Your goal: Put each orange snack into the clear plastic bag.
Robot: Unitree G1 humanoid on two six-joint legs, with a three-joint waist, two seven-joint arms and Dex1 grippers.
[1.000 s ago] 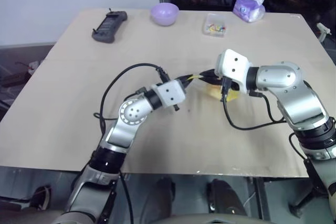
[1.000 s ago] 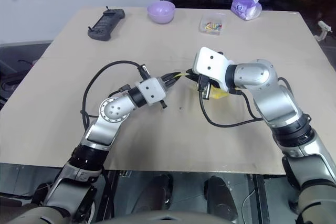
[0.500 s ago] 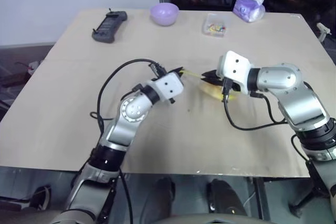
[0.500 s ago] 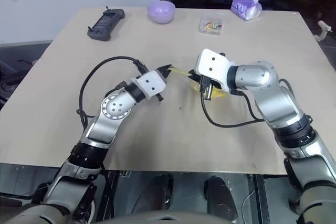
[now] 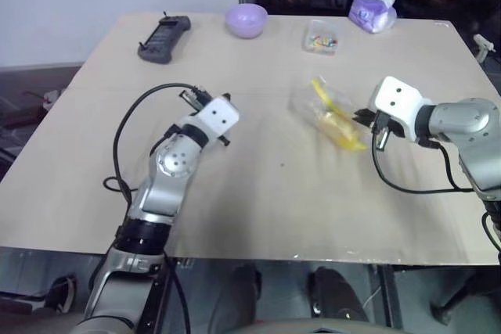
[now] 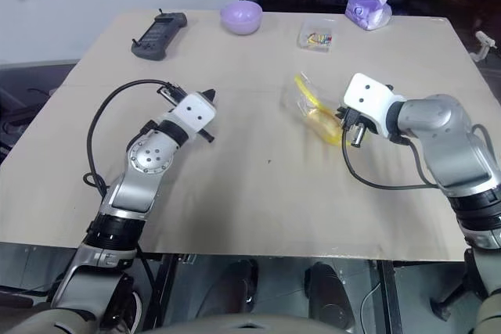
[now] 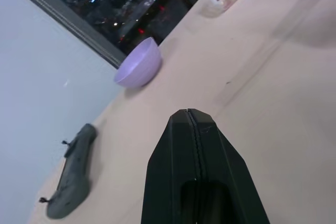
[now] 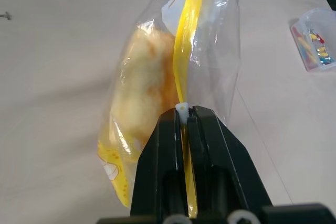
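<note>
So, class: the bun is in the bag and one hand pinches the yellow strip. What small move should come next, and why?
Probably keep the right hand shut, open the left hand and bring it back to grip the strip. The orange bun already sits inside the clear zip bag, which hangs from the right hand; the left hand is shut, holds nothing and is away from it.

Your robot's arms are built of silver-grey metallic segments with rounded joint housings; the left elbow housing shows a ring of small screws. Each wrist ends in a white boxy block with small dark dots. Black cables loop from each wrist back along the forearm. The left hand (image 7: 195, 145) and right hand (image 8: 185, 124) each have two matte black, wedge-shaped fingers.
</note>
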